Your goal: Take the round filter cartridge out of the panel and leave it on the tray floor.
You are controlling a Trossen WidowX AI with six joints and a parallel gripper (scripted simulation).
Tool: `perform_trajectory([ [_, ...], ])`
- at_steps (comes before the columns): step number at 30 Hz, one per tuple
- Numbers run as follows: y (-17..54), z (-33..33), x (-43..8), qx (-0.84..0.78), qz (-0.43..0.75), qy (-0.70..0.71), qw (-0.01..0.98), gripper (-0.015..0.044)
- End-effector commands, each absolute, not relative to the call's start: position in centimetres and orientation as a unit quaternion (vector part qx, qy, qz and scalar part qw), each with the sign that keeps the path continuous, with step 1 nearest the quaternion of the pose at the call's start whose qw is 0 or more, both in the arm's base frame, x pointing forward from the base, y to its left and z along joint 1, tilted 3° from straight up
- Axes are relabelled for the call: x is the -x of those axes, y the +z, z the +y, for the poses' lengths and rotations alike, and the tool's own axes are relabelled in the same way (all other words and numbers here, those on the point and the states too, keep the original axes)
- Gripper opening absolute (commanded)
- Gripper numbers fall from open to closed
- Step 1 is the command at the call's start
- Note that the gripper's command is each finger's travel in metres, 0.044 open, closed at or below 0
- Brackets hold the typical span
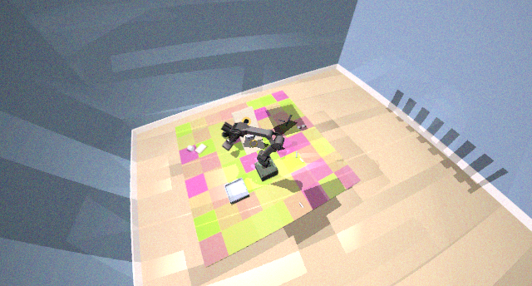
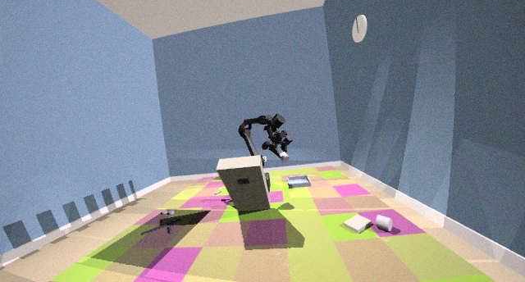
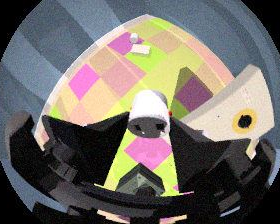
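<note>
The white round cartridge [image 3: 150, 105] [image 2: 284, 155] is out of the panel and up in the air, its dark slotted face toward the wrist camera. My gripper [image 3: 148, 117] is shut on it, one finger on each side. The service panel [image 3: 258, 92] [image 2: 246, 197] [image 1: 242, 112] stands to the right in the wrist view, apart from the cartridge, with an empty dark hole inside a yellow ring [image 3: 235, 121]. The shallow grey tray [image 1: 237, 190] [image 2: 299, 181] lies on the mat beside the robot base, away from the gripper. It looks empty.
A pale block [image 2: 358, 223] [image 1: 201, 148] [image 3: 140, 49] and a white cylinder [image 2: 384, 223] [image 1: 190, 148] [image 3: 134, 38] lie together on the mat. The robot base [image 1: 266, 170] stands between the panel and the tray side. Thin dark rods lie beyond the panel's other side.
</note>
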State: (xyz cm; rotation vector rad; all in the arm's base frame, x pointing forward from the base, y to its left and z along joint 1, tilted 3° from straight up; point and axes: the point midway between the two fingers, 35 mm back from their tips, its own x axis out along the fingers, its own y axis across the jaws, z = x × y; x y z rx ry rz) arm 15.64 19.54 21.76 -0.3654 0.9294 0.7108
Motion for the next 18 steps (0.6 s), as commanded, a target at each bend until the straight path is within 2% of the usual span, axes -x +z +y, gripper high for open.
perform_trajectory([
  [1,21.8,20.9,-14.0,0.196,0.424,0.377,0.8,0.0],
  [18,21.8,24.4,-7.1,0.282,0.368,0.522,0.716,0.0],
])
